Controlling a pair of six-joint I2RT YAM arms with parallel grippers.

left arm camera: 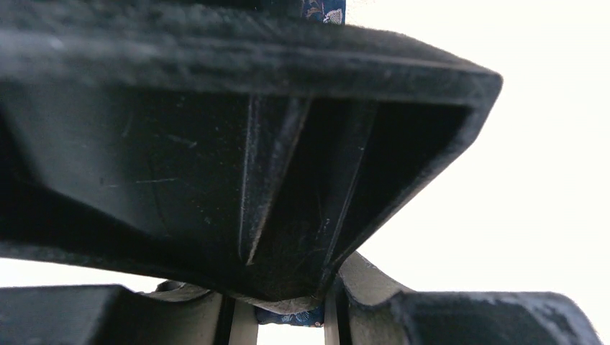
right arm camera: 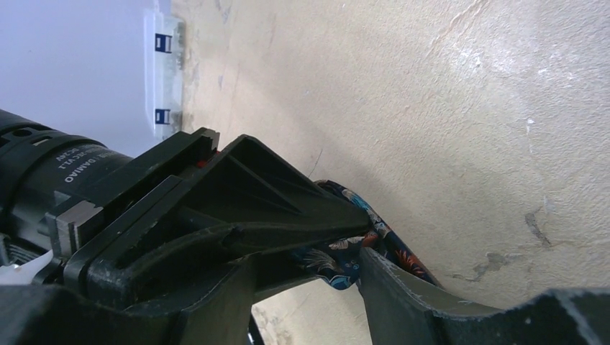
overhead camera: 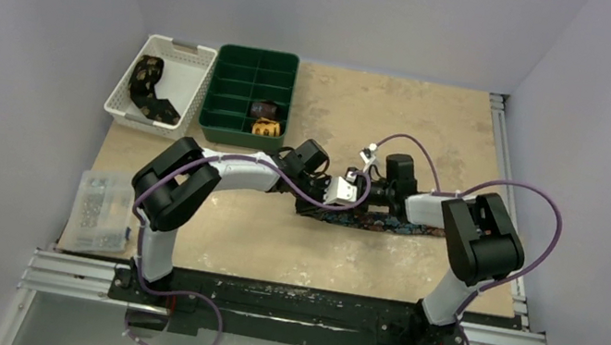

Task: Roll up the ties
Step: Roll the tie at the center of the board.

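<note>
A dark navy tie [overhead camera: 387, 224] with small coloured print lies flat across the middle of the table. Its left end is gathered where both grippers meet. My left gripper [overhead camera: 328, 184] reaches in from the left, my right gripper [overhead camera: 355, 192] from the right, fingers interlocked. In the left wrist view the right gripper's black finger fills the frame, and a bit of tie [left arm camera: 291, 317] sits pinched in my left gripper [left arm camera: 284, 316]. In the right wrist view a folded bunch of tie [right arm camera: 345, 262] sits between the open fingers of my right gripper [right arm camera: 316, 269], just above the table.
A white basket [overhead camera: 191, 78] at the back left holds a black-and-gold tie [overhead camera: 147, 90]. A green compartment tray [overhead camera: 255, 61] beside it holds a brown roll [overhead camera: 263, 109] and a yellow roll [overhead camera: 266, 128]. A clear plastic box [overhead camera: 100, 211] sits at the front left edge.
</note>
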